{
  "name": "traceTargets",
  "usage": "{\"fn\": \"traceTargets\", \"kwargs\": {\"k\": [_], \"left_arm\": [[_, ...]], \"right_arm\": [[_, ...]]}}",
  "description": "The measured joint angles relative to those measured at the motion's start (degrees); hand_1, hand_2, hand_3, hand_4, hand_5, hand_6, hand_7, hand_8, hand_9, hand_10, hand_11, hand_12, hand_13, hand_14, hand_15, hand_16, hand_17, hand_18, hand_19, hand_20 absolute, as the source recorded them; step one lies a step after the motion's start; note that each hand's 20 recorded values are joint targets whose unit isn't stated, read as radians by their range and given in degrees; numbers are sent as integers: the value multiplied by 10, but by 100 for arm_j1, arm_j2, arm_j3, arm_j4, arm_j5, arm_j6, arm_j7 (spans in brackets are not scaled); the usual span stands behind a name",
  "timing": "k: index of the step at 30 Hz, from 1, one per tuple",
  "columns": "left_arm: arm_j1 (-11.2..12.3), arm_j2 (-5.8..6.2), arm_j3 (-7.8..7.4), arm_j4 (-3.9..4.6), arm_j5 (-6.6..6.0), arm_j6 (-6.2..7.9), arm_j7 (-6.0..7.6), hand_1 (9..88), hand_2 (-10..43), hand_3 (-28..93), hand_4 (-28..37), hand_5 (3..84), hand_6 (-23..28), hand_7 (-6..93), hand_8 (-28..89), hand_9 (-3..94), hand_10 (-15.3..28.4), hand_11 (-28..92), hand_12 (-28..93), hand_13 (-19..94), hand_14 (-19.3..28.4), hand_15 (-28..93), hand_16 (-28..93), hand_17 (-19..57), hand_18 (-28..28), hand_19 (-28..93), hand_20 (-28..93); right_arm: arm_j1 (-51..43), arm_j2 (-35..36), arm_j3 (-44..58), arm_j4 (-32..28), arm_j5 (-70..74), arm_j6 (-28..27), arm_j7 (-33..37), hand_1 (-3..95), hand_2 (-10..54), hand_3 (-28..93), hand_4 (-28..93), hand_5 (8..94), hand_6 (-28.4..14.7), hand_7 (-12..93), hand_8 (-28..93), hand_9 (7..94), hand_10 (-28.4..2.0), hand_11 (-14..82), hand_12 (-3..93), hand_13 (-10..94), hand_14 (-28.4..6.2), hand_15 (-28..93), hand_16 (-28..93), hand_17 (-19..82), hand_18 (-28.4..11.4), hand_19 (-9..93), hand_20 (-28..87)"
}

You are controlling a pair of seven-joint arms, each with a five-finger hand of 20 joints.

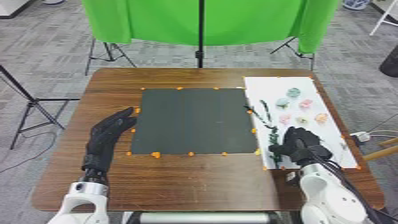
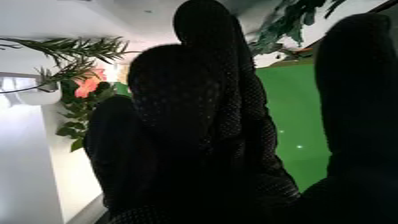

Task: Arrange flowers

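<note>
Out from the right hand (image 1: 300, 142), nearly closed, with thumb apart from fingers and nothing visibly pinched: just to the left, green stems (image 1: 274, 137) on the white sheet (image 1: 268, 84). Long axis running near to far, roughly along the sheet. Beyond the hand, the blooms (image 1: 306, 104). Well across, by the dark mat (image 1: 195, 120), the left hand (image 1: 110, 128), too far to serve. Likely best to close across the stems from the right, not lengthwise.

White arms with black cables and black fabric gloves
</note>
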Motion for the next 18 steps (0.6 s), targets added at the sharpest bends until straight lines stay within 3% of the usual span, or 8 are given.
{"fn": "traceTargets", "kwargs": {"k": [2, 4, 5, 6, 8, 12, 18], "left_arm": [[23, -4, -21, -6, 0, -3, -46, 295, -18, 618, -186, 488, 38, 131, -58, 453, 136, 215, 158, 355, 160, 167, 31, 60, 129, 89, 215], [40, -5, -30, -6, 0, -3, -59, 295, -18, 618, -186, 488, 38, 131, -58, 453, 137, 215, 158, 355, 160, 167, 31, 60, 129, 89, 215], [41, -7, -30, -5, 0, 0, -57, 295, -18, 618, -186, 488, 38, 131, -58, 453, 136, 216, 158, 355, 160, 167, 31, 60, 129, 89, 215], [39, -10, -29, -2, 0, 4, -49, 295, -18, 617, -186, 488, 38, 131, -58, 453, 136, 216, 158, 355, 160, 167, 30, 60, 129, 89, 215], [26, -18, -21, 5, 0, 6, -32, 296, -18, 617, -186, 488, 39, 131, -58, 453, 137, 216, 158, 354, 160, 167, 31, 60, 129, 88, 214], [-1, -36, -7, 8, 0, 5, -5, 296, -18, 616, -186, 488, 39, 131, -58, 453, 137, 215, 158, 354, 161, 167, 30, 59, 128, 88, 214], [-16, -57, 9, 8, 0, 6, 51, 296, -18, 617, -186, 488, 39, 131, -57, 453, 137, 216, 158, 354, 161, 167, 30, 59, 128, 87, 213]], "right_arm": [[-8, -42, -15, 13, -84, 22, -20, 456, -95, 506, -100, 766, -60, 205, -41, 872, -145, 310, 246, 937, -19, 518, 305, 706, -46, 919, 383], [-8, -73, -53, 55, -178, 115, -53, 505, -95, 459, -59, 776, -55, 208, 101, 878, -138, 337, 247, 937, -15, 539, 278, 716, -44, 918, 380], [-4, -79, -81, 93, -216, 203, -72, 659, -95, 81, 184, 776, -54, 214, 153, 884, -136, 340, 246, 937, -13, 546, 271, 716, -42, 920, 387], [7, -83, -115, 150, -250, 330, -97, 769, -95, -158, 337, 789, -50, 210, 204, 887, -133, 353, 249, 937, -12, 557, 261, 723, -43, 917, 384], [59, -91, -199, 304, -298, 646, -165, 844, -95, -266, 430, 808, -43, 220, 235, 898, -126, 365, 259, 937, -11, 578, 244, 733, -46, 922, 379], [172, -131, -305, 462, -347, 943, -308, 872, -95, -278, 546, 824, -32, 259, 246, 917, -116, 380, 274, 937, -8, 612, 225, 747, -50, 928, 383], [269, -158, -358, 510, -282, 931, -413, 865, -95, -259, 597, 818, -28, 282, 263, 915, -116, 413, 270, 937, -3, 639, 215, 755, -50, 932, 392]]}}
